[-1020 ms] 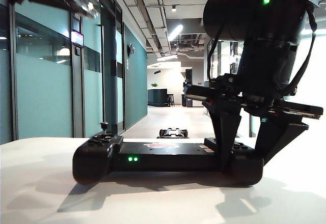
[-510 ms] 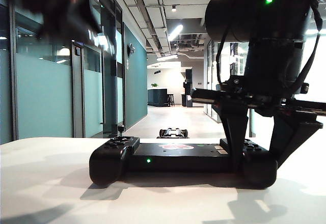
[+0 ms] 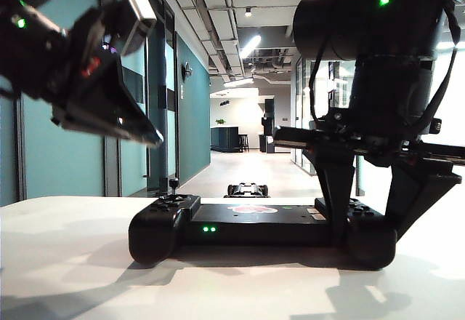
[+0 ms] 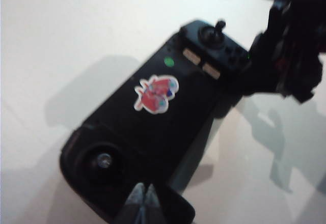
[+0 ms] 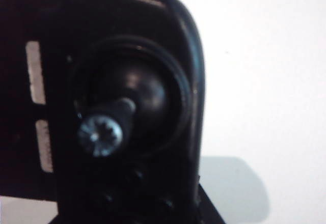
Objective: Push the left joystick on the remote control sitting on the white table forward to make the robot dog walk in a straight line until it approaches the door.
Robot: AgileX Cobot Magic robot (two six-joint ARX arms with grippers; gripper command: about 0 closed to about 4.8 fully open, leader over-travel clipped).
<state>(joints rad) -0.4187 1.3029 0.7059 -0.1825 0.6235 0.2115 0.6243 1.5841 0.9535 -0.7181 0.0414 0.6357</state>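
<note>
Exterior view shows the white tabletop (image 3: 65, 262) carrying the remote (image 3: 254, 225), its green lights facing the camera. The right tool (image 3: 367, 211) stands straddling the remote's right end, its two fingers down on either side and gripping it to steady it. The left tool (image 3: 145, 134) hangs above and to the left of the remote's left end, its fingers pinched together, grasping nothing. Far down the corridor floor the dog (image 3: 247, 189) sits low, facing away. The left joystick (image 3: 174, 185) stands upright and untouched. The step in hand looks like the approach: the left tool must descend behind the stick, then nudge its knob gently away toward the corridor without sliding off the small tip.
</note>
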